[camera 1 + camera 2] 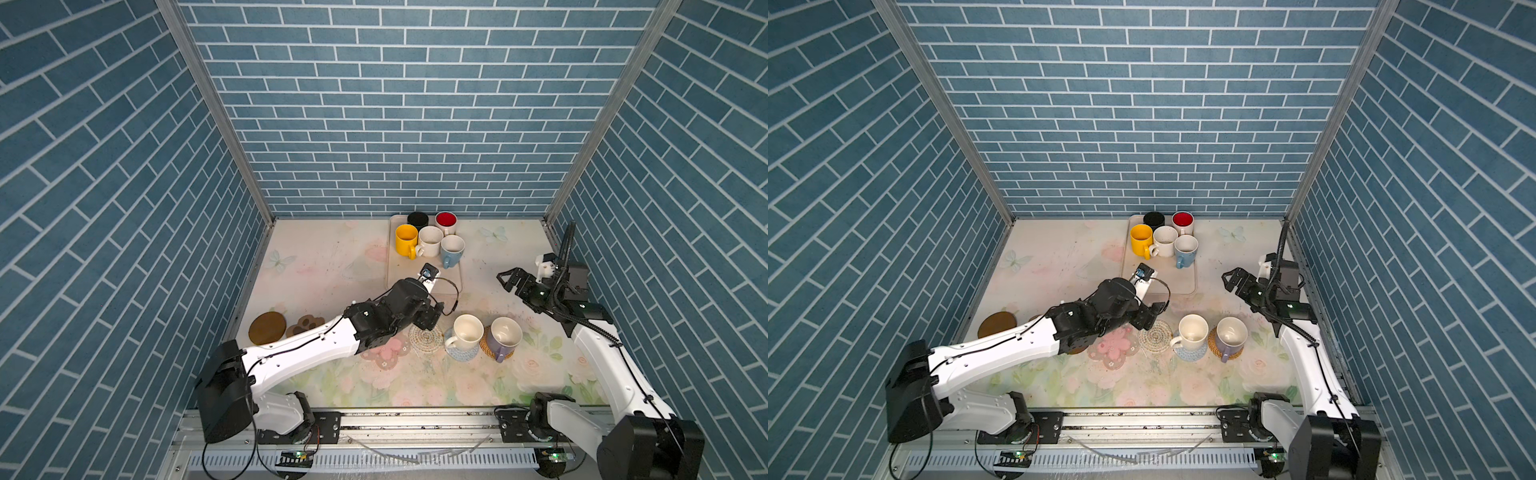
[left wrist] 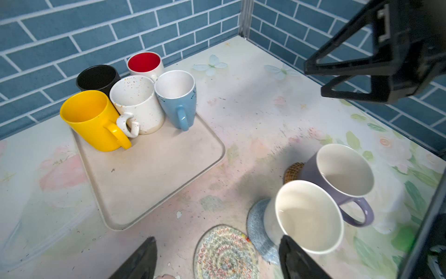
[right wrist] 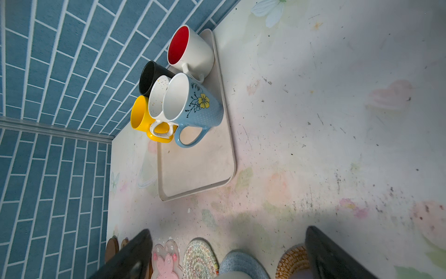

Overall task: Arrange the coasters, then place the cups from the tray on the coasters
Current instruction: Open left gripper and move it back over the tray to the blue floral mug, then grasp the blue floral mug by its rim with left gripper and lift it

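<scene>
Flower (image 3: 204,100) on blue mug (image 3: 205,118) shows only in right wrist view; both arms' jaws gape empty.

Bright, even light with soft shadows; wrist views warp at edges, nearest foreground blurred.

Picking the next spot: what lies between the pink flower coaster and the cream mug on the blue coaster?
A white woven coaster with no cup on it lies between the pink flower coaster and the cream mug, as a top view shows.
</scene>
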